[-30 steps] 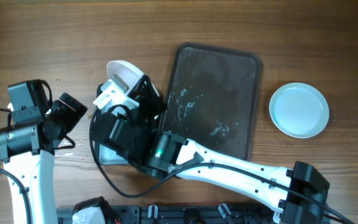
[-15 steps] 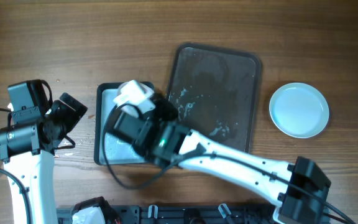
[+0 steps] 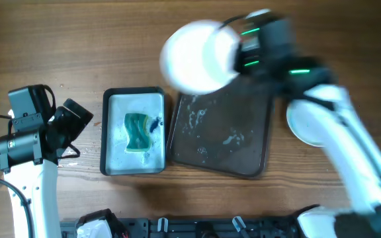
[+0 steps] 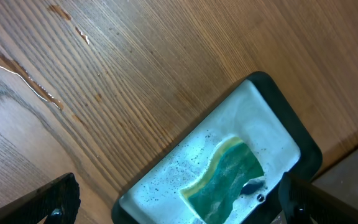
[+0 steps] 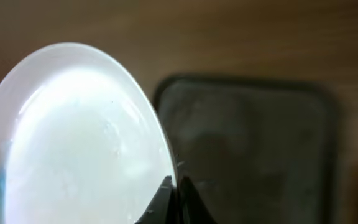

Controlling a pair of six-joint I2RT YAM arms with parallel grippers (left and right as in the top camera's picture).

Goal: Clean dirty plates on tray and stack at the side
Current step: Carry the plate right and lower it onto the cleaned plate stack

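Overhead, item one: plate point(image 3: 197, 56), now out of the tub point(image 3: 109, 99) left of the tray point(image 3: 243, 99), carried blurred above the tray's far-left corner. Your right gripper point(image 5: 174, 198) pinches its rim. Left gripper point(image 4: 179, 196) gapes, empty. Washing looks finished; you likely stack it next on the clean plate point(image 3: 301, 129) right of the tray.

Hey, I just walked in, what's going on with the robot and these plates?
The right gripper holds a white plate by its rim, in the air over the far end of the dark tray, which has soapy smears on it. A second plate sits on the table to the right of the tray. Left of the tray is a wash tub with a green sponge in it. The left gripper hangs open beside the tub, holding nothing.
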